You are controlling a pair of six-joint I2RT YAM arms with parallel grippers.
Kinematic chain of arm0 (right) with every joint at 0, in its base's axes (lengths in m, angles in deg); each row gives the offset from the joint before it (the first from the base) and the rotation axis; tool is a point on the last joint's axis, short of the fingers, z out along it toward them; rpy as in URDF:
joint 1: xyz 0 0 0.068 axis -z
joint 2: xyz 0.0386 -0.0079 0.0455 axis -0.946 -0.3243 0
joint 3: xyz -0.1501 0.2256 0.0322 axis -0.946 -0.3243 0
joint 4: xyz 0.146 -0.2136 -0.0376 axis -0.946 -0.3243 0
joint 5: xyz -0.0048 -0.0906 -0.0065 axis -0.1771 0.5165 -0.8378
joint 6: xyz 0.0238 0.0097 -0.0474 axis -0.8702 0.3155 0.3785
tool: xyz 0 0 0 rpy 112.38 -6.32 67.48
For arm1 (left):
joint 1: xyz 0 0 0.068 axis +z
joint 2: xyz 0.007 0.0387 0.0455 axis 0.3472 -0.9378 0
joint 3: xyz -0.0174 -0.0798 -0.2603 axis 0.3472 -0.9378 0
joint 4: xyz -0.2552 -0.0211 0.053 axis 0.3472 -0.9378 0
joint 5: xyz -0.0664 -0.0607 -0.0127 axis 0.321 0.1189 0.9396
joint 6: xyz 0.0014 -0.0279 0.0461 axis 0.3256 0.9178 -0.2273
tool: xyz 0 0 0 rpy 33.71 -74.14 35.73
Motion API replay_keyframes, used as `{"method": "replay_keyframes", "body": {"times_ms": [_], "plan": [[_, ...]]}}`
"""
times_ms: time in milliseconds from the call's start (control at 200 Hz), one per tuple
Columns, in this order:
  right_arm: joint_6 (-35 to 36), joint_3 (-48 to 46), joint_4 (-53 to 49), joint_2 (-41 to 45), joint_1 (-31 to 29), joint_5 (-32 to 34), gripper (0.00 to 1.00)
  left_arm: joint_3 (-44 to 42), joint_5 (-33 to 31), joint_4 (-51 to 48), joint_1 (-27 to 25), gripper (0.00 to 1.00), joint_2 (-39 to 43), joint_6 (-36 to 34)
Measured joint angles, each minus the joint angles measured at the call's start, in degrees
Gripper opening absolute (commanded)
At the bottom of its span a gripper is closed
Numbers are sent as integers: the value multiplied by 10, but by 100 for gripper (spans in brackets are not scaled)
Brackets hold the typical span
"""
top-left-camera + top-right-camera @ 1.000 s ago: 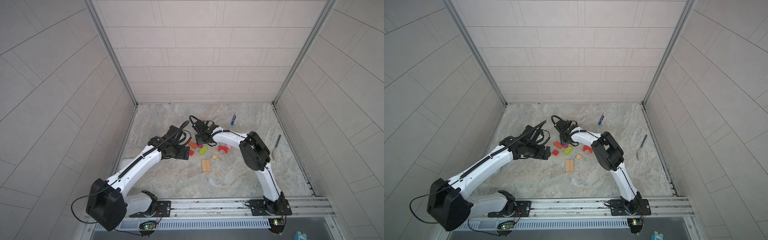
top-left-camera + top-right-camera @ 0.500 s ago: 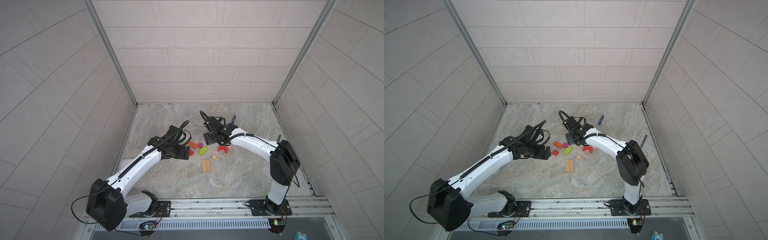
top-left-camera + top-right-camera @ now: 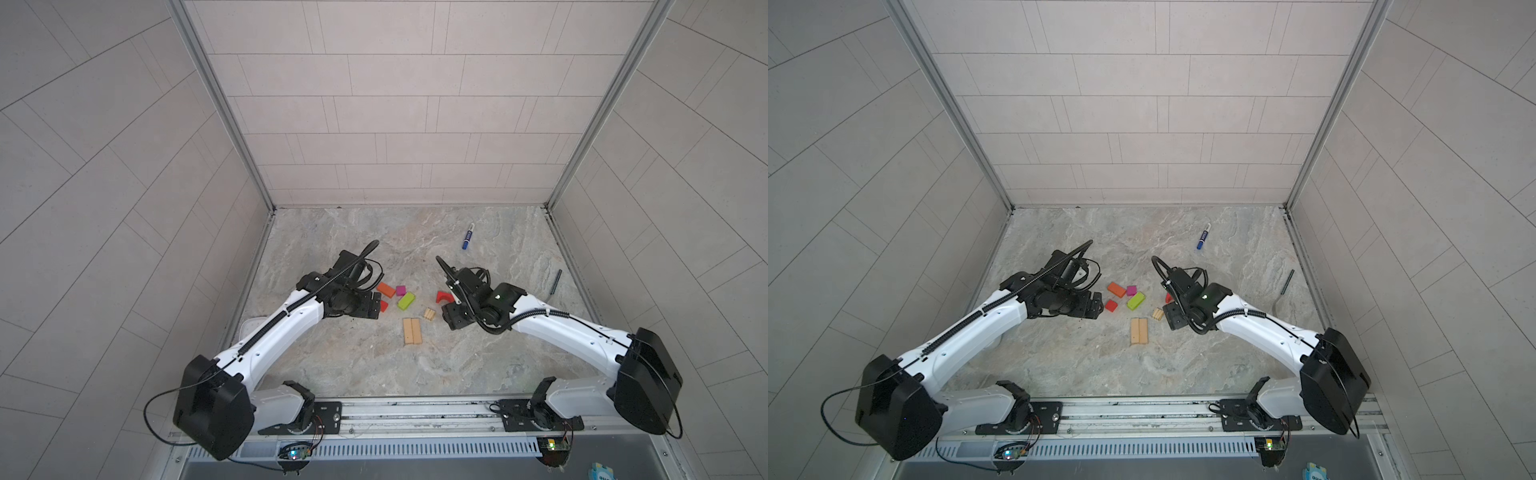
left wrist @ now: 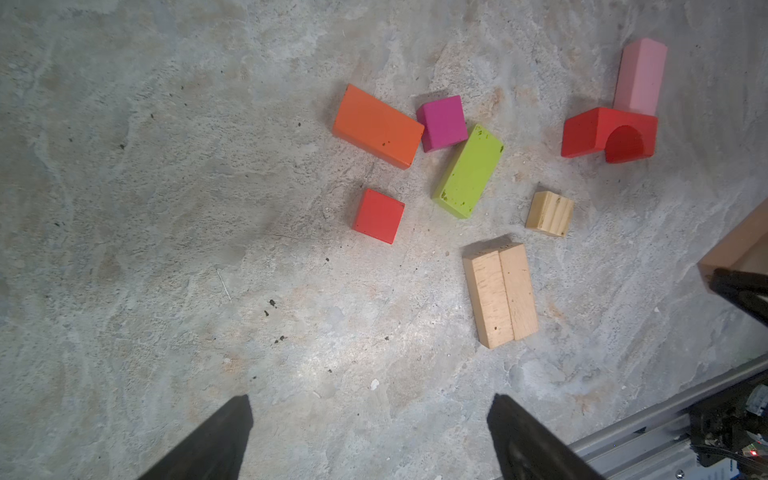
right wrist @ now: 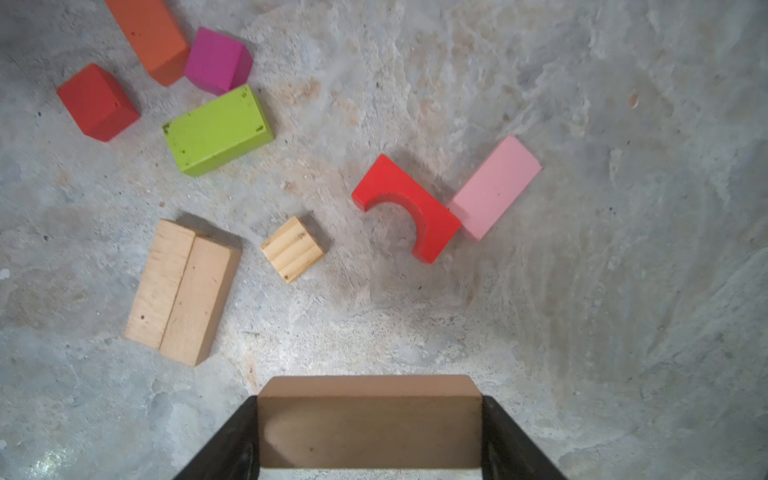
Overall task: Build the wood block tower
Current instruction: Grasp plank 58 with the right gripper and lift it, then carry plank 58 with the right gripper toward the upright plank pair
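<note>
Gripping a tan plank (image 5: 369,432) by its ends, the right gripper (image 5: 369,415) likely keeps it level for stacking; the left gripper (image 4: 370,401) stands open, empty.

Ten blocks (image 4: 469,170), one marker (image 3: 468,237), maybe one pen (image 3: 555,281)

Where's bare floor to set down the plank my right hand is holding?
Widest free patch for the held plank: floor between the paired tan planks and the front rail. Also open: beyond the orange brick, towards the blue marker. Crowded: orange brick, magenta cube, lime brick and red cube bunch together; the red arch touches the pink brick.
</note>
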State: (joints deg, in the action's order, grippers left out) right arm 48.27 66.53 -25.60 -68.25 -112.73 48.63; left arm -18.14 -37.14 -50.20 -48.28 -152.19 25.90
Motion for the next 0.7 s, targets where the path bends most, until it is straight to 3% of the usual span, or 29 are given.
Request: {"method": "replay_keyframes", "body": {"times_ms": [305,700], "plan": [[-28,-94,47,0,-26,-14,62,-1,14,6,0,95,-4,0],[-56,-107,81,-49,-41,-10,66,-7,52,15,0,95,-10,0]]}}
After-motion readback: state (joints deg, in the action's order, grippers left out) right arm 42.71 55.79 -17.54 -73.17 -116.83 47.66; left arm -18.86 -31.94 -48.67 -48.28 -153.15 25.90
